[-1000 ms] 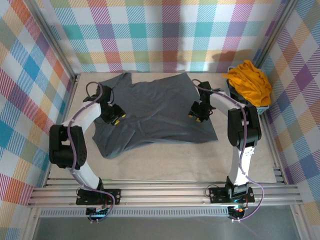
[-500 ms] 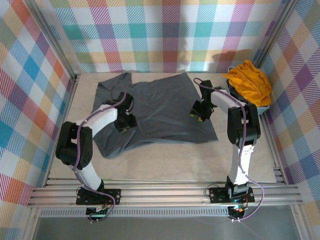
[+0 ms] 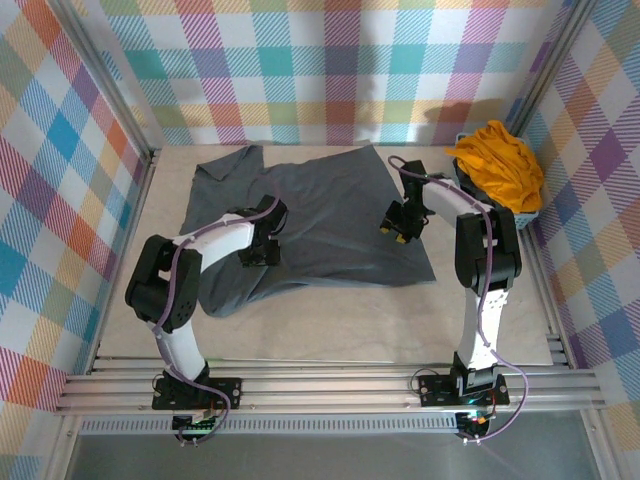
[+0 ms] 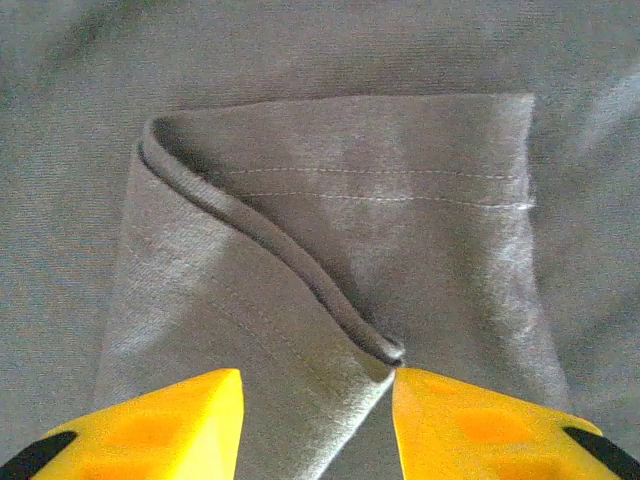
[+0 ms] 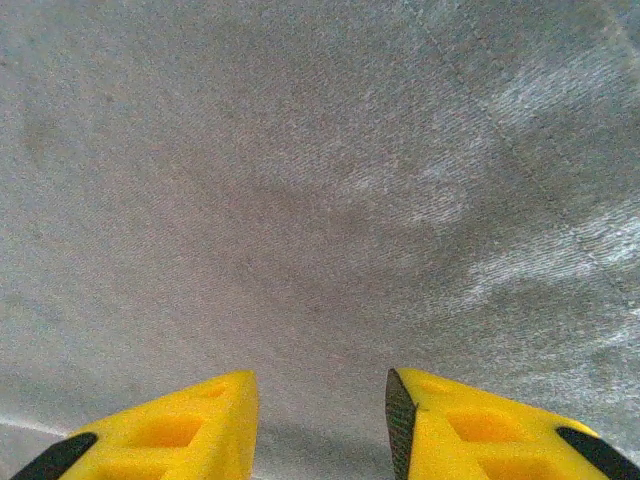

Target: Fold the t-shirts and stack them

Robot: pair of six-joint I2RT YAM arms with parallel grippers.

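Note:
The dark slate-grey t-shirt point(image 3: 320, 215) lies spread over the table, its front left part rumpled. My left gripper point(image 3: 262, 252) is low over the shirt's left side. In the left wrist view a sleeve point(image 4: 400, 210) lies folded inward on the shirt body, and the corner of its hem sits between the yellow fingers point(image 4: 170, 415) of my left gripper point(image 4: 316, 385), which stands open. My right gripper point(image 3: 392, 230) is over the shirt's right side, and in its wrist view my right gripper point(image 5: 320, 385) is open above flat grey cloth. The mustard t-shirt point(image 3: 497, 165) is bunched at the back right.
The mustard shirt is heaped in a small light-blue basket point(image 3: 532, 213) against the right wall. Plaid walls enclose the table on three sides. Bare beige tabletop point(image 3: 380, 320) lies between the grey shirt and the near rail.
My left arm has swung to the right, from the shirt's left edge toward its middle. The right gripper has stayed almost still.

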